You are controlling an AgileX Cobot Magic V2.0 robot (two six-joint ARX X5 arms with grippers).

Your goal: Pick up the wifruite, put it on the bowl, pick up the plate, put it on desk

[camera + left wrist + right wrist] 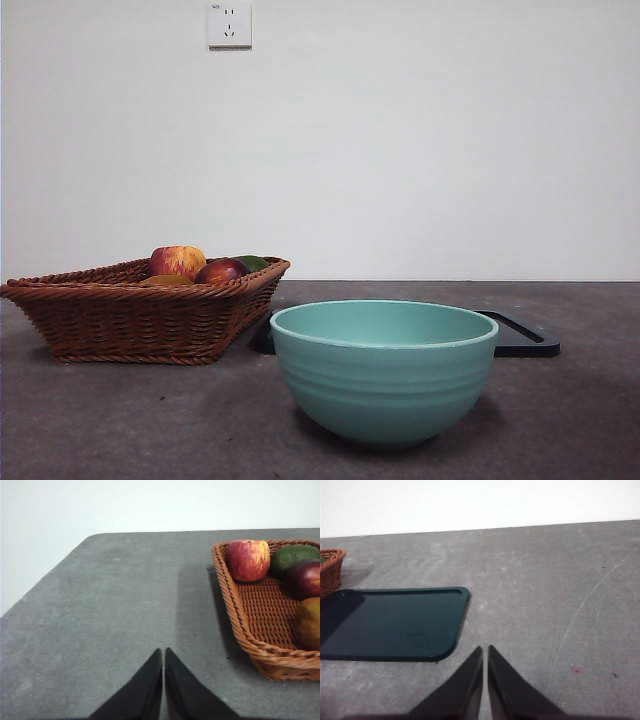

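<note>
The wifruite (307, 623) is a dull brown-golden fruit lying in a wicker basket (231, 605); in the front view only its top (165, 281) shows above the basket rim. The teal-green bowl (385, 370) stands empty-looking at the front centre of the desk (120, 420). A flat dark plate (395, 622) lies on the desk behind the bowl, and its edge shows in the front view (525, 338). My left gripper (163, 653) is shut and empty over bare desk beside the basket. My right gripper (485, 651) is shut and empty just off the plate's corner.
The basket (120, 320) at the left also holds a red-and-yellow apple (248, 560), a green fruit (292, 556) and a dark red fruit (306, 577). A white wall with a socket (229, 24) stands behind the desk. The basket's corner shows in the right wrist view (330, 570).
</note>
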